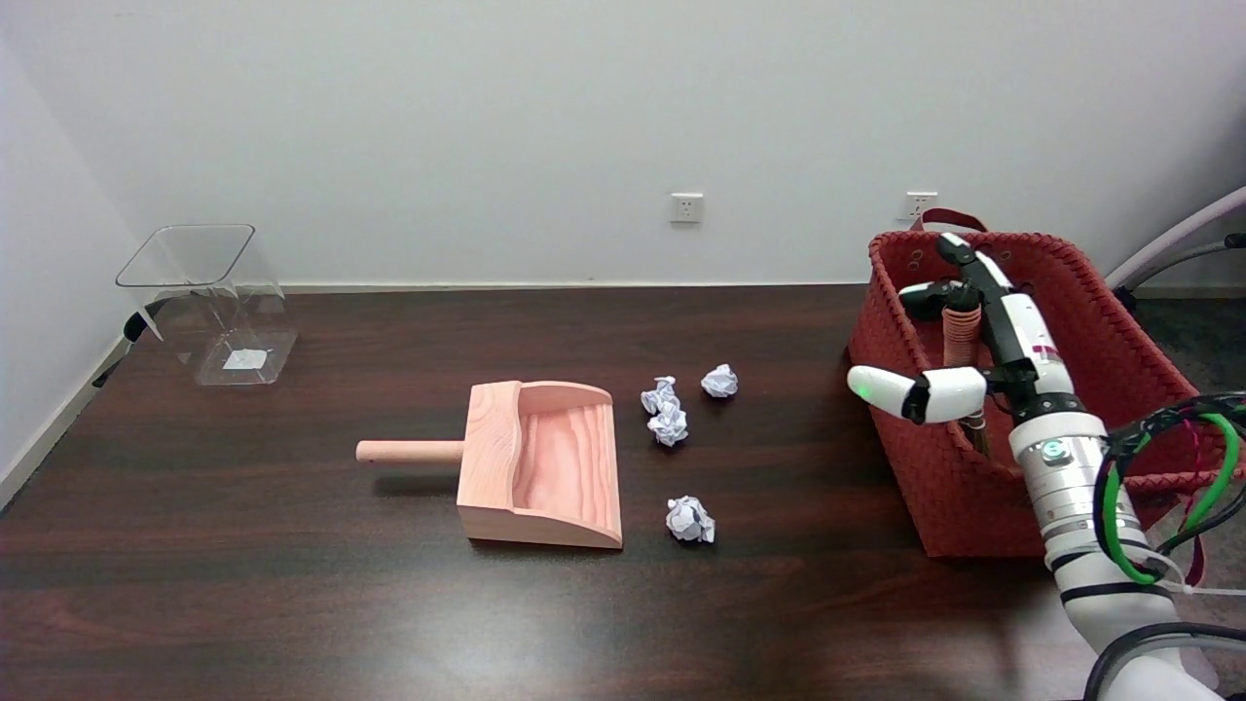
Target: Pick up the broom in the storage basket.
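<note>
The broom (962,339) stands in the red woven storage basket (959,506) at the table's right end; only its ribbed, pinkish-brown handle shows above the rim, and its lower part is hidden by the basket wall and my arm. My right hand (1003,336) is inside the basket, just right of the handle. One white-tipped finger reaches behind the handle's top, another finger points up toward the far rim, and the white thumb (891,389) sticks out left over the near rim. The hand does not grip the handle.
A wooden dustpan (540,462) lies mid-table with its handle pointing left. Four crumpled paper balls (667,414) (719,381) (690,519) lie to its right. A clear plastic bin (209,302) stands at the far left.
</note>
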Robot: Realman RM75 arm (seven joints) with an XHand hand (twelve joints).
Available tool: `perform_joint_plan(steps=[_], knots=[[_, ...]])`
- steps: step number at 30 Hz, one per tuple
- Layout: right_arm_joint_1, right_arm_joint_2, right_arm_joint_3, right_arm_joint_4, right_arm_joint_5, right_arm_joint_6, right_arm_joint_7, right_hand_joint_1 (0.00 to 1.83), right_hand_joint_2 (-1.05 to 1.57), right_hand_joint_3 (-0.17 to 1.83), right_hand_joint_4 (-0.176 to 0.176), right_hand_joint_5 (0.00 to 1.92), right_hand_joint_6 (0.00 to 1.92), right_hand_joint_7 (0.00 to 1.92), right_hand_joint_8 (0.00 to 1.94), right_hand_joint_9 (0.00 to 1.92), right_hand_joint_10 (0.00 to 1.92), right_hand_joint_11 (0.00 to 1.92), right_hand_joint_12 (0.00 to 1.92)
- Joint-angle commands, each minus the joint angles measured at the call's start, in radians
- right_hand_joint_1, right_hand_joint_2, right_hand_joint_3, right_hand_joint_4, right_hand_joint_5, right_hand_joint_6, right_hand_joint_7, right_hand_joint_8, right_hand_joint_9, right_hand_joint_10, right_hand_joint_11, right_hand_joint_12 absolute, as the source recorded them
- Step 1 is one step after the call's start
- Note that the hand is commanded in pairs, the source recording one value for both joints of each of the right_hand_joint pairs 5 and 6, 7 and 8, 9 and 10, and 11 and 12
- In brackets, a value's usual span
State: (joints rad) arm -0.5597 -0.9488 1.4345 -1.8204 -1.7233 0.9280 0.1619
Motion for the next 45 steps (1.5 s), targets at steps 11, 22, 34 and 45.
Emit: perform_joint_plan(steps=[11, 22, 34, 45], knots=[[0.053, 0.036, -0.072, 0.047, 0.108, 0.037, 0.006, 1.0, 0.49, 0.78, 0.0, 1.27, 1.27, 1.42, 1.42, 1.49, 1.49, 1.29, 1.29], [0.058, 0.038, -0.077, 0.058, 0.114, 0.048, 0.008, 0.97, 0.54, 0.9, 0.0, 1.65, 1.65, 1.59, 1.59, 1.63, 1.63, 1.49, 1.49], [0.108, 0.063, -0.114, 0.071, 0.15, 0.039, 0.053, 0.96, 0.56, 0.94, 0.0, 1.83, 1.83, 1.66, 1.66, 1.7, 1.7, 1.55, 1.55], [0.173, 0.088, -0.147, 0.061, 0.151, 0.038, 0.053, 0.95, 0.59, 0.95, 0.0, 1.79, 1.79, 1.68, 1.68, 1.72, 1.72, 1.59, 1.59]])
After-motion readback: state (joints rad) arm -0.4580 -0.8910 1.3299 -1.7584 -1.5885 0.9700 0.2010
